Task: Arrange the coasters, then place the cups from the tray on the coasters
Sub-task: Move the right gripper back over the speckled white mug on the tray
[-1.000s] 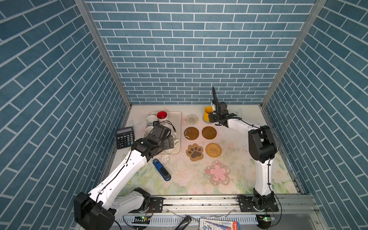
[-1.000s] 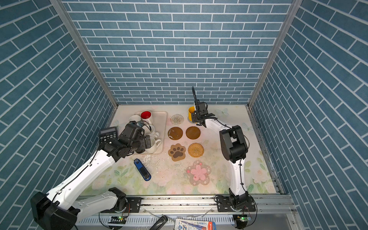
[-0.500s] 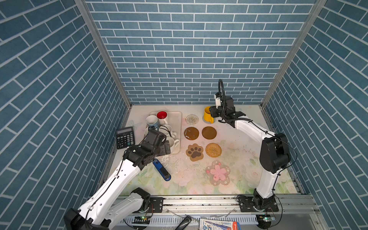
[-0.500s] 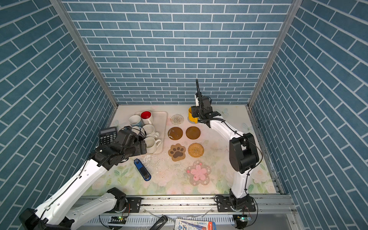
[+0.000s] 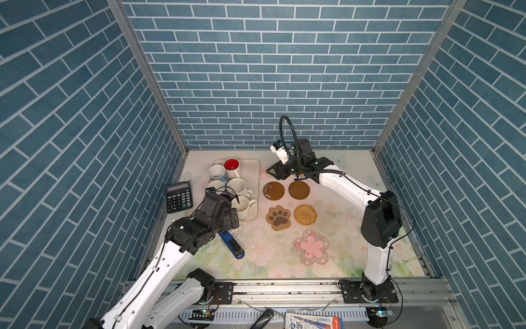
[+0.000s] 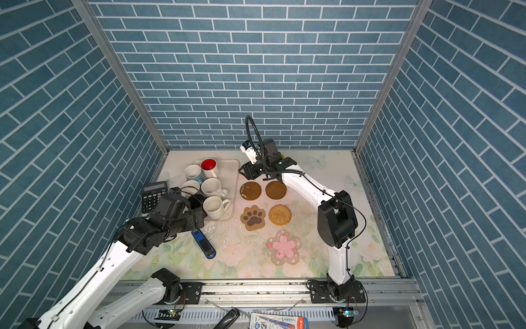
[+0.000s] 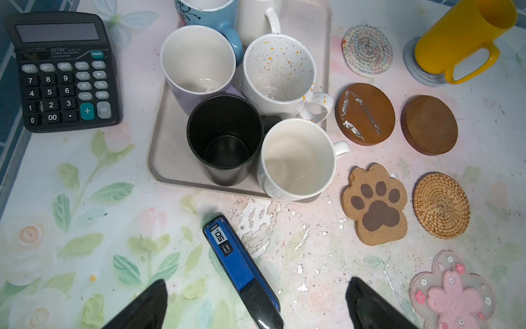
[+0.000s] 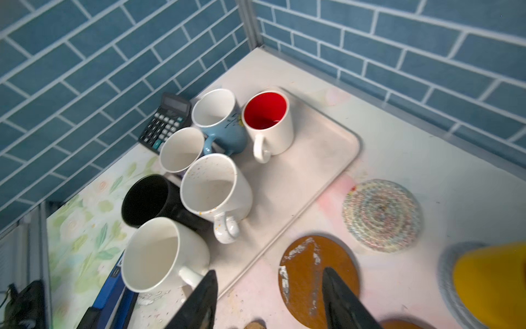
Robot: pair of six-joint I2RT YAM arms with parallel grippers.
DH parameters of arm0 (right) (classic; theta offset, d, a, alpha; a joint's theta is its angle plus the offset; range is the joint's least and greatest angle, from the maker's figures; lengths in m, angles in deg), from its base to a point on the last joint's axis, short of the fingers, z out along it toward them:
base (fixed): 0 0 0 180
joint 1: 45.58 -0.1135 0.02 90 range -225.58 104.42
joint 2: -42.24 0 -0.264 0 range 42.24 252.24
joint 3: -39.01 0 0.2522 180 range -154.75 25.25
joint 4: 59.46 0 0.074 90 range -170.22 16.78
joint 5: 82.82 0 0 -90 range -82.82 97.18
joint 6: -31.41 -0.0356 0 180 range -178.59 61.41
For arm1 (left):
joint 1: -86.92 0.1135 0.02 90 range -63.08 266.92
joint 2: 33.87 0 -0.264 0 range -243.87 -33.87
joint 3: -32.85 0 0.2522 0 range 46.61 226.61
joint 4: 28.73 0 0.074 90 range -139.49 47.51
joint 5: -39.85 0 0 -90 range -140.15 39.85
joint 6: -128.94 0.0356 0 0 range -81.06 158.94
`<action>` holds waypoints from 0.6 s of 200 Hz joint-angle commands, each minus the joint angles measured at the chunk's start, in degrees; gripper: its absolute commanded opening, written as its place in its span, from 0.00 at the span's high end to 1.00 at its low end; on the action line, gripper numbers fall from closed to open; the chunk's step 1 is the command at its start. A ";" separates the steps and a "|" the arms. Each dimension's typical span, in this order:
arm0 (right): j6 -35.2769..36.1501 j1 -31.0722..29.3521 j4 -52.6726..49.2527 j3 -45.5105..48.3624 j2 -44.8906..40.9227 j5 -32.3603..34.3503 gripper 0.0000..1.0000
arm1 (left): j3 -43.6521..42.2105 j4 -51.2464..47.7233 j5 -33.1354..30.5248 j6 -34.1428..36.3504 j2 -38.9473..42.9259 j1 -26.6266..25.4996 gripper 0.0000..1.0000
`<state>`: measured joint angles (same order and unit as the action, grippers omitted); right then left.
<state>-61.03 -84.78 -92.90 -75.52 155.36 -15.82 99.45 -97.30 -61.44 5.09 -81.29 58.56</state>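
L hand (image 7: 257, 282): fingers wide apart, empty, above table (image 7: 85, 185) just in front of tray (image 7: 170, 142), over blue case (image 7: 236, 262).
R hand (image 8: 269, 272): fingers apart, nothing held, at rear above scratched brown disc (image 8: 307, 273).
Tray, rear left, holds six cups: red-inside (image 8: 267, 122), blue (image 8: 219, 122), lavender (image 7: 196, 62), speckled (image 7: 279, 68), black (image 7: 225, 136), cream (image 7: 297, 159).
Yellow cup (image 7: 455, 42) is off tray, on grey-blue coaster (image 7: 421, 77).
Bare coasters: woven white (image 7: 367, 51), plain brown disc (image 7: 429, 125), paw (image 7: 374, 205), rattan (image 7: 441, 205), pink flower (image 7: 455, 293).
Calculator (image 7: 62, 71) sits left of tray.
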 commanded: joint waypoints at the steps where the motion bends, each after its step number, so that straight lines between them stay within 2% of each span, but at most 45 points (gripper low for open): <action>1: 4.60 -1.61 -6.61 -4.99 3.87 -4.37 0.40 | -0.10 -1.83 -0.58 0.51 0.59 0.16 0.01; 120: 6.21 -5.94 -15.44 -23.18 21.47 -3.38 0.40 | -1.49 2.31 -0.67 3.26 -0.91 0.17 0.01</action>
<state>-58.06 -89.92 -104.95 -93.55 173.57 -18.62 99.16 -96.29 -61.24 7.06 -81.57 58.56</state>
